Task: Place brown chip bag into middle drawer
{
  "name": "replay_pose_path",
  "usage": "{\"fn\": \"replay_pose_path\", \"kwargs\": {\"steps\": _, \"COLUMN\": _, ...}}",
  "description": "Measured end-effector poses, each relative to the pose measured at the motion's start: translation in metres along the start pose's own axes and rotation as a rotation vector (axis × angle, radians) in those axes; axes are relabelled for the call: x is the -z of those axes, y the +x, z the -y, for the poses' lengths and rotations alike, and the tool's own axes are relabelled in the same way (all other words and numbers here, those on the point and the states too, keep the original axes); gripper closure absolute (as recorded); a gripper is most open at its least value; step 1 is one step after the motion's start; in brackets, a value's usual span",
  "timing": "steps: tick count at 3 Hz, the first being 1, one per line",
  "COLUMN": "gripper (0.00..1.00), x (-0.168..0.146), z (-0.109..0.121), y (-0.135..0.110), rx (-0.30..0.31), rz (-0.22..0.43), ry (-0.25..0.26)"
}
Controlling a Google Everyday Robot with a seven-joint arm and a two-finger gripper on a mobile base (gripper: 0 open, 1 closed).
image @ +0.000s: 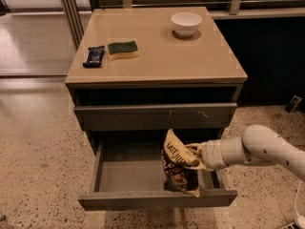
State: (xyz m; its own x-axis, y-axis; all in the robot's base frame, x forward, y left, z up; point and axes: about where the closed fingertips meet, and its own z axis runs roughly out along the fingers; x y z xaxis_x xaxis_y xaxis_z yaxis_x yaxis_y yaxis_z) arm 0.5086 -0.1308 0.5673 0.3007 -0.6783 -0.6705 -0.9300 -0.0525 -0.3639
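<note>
Gripper (194, 154) low and right of centre, on an arm (259, 149) reaching in from the right edge, clamped on the cream upper part of the chip bag (176, 170). Bag just left of and below the gripper, long axis near upright, top tipped toward upper left. Lower end over the open drawer (157, 200), right half, overlapping the top edge of the front panel. Impossible to tell whether touching that edge or hanging just above it. Probably near the end: lower slightly, then release, minding a topple forward over the front panel.
</note>
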Motion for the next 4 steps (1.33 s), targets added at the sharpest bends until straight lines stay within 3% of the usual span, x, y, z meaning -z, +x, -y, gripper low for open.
{"fn": "replay_pose_path", "kwargs": {"steps": 2, "gripper": 1.00, "x": -0.041, "z": 0.024, "y": 0.019, "rx": 0.048, "rz": 0.052, "ry": 0.005}}
{"fn": "replay_pose_path", "kwargs": {"steps": 4, "gripper": 1.00, "x": -0.060, "z": 0.045, "y": 0.002, "rx": 0.096, "rz": 0.082, "ry": 0.004}}
